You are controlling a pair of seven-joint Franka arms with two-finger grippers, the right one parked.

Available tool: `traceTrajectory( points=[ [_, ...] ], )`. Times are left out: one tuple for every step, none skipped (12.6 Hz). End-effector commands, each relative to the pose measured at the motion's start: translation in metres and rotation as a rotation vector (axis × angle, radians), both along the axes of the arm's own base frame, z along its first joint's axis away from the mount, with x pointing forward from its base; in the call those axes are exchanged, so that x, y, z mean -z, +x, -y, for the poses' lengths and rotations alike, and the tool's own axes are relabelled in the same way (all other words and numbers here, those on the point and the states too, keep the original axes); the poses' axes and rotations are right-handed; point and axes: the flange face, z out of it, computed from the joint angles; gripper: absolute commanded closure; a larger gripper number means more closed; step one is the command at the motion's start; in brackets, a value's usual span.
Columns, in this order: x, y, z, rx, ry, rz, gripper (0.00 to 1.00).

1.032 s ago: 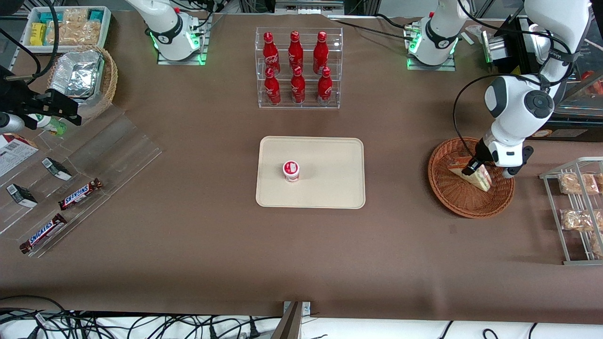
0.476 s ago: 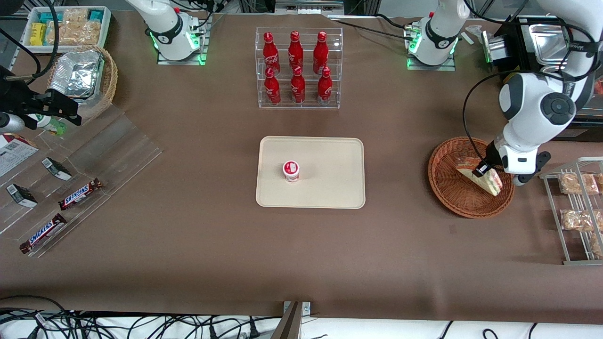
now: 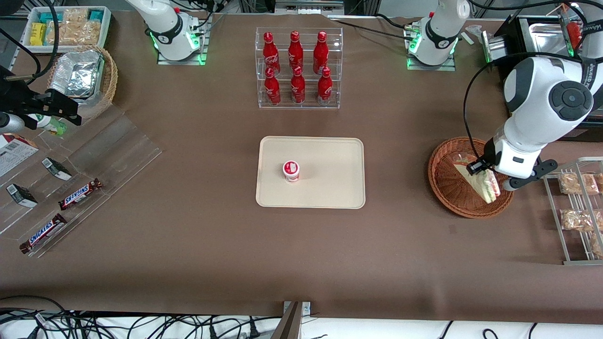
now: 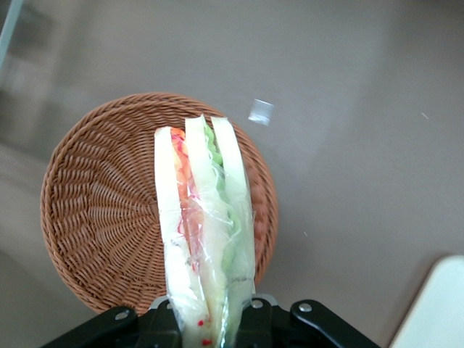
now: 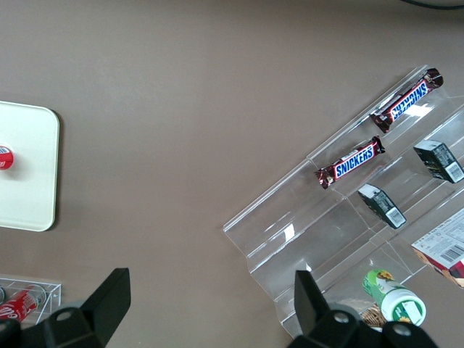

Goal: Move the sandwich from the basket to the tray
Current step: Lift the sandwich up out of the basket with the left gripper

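The brown-papered table (image 3: 198, 245) spread wide below the gripper (image 3: 485, 170), the cream tray (image 3: 330, 188) well off toward the parked arm's end. The wicker basket (image 4: 94, 217) sat directly beneath. The gripper was clamped on the wrapped sandwich (image 4: 205, 239) — lifted clear. Best carried level and slowly — the wrap looked slippery.

A brown cloth (image 3: 198, 245) covers the whole table under even light, wrinkled near the front edge, where black cables (image 3: 94, 325) tangle over a white surface and a metal bracket (image 3: 293, 320) shows.
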Motion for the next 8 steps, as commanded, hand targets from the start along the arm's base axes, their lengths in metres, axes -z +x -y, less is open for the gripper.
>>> traceTrajectory(
  points=[
    [-0.024,0.002,0.027,0.204,0.014,-0.036,1.00],
    [-0.030,0.002,0.043,0.250,0.004,-0.034,1.00],
    [-0.034,-0.001,0.063,0.293,-0.003,-0.026,1.00],
    [-0.034,-0.005,0.087,0.356,-0.013,-0.029,1.00],
    [-0.032,-0.010,0.111,0.403,-0.024,-0.030,1.00],
    [-0.030,-0.016,0.133,0.440,-0.036,-0.033,1.00],
    [-0.032,-0.020,0.153,0.471,-0.053,-0.033,1.00],
    [-0.029,-0.027,0.173,0.491,-0.078,-0.042,1.00]
  ],
)
